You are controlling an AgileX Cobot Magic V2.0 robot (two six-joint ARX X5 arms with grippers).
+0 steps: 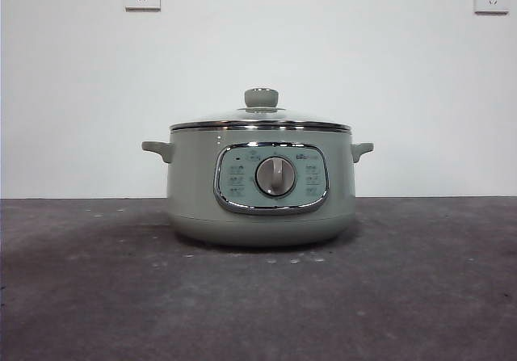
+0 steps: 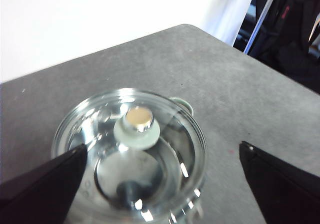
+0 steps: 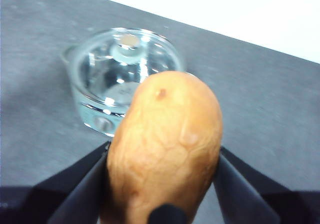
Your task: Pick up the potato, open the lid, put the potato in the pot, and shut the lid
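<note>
The pot [image 1: 261, 191] stands on the grey table [image 1: 420, 296] with its dial [image 1: 275, 176] facing the front camera and the lid [image 1: 260, 119] seated on its rim, knob [image 1: 261, 98] upright. The right gripper [image 3: 162, 184] is held off to one side of the pot and grasps the potato [image 3: 165, 149] between its two jaws, the lid showing beyond it. The left gripper [image 2: 162, 176] is held up and away from the lid with its jaws spread wide, touching nothing.
</note>
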